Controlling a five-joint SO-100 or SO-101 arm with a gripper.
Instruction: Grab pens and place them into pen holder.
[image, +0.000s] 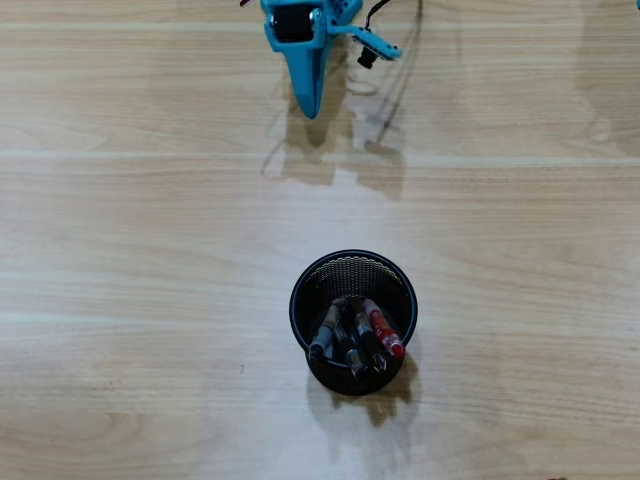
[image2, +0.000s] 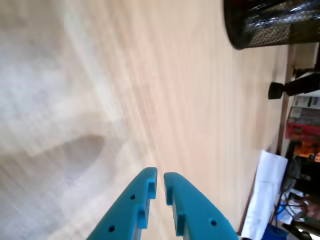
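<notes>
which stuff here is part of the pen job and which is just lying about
Part of the job:
pens, four, all standing in the holder
pen holder, black mesh cup
gripper, blue, jaws nearly closed, empty, away from the holder

Just lying about:
white paper past the table edge
black stand off the table

Bright blue plastic two-finger gripper; round black wire-mesh pen holder with fine grid pattern; red-and-clear pen beside dark and grey pens; pale wood-grain table, streaked lengthwise
</notes>
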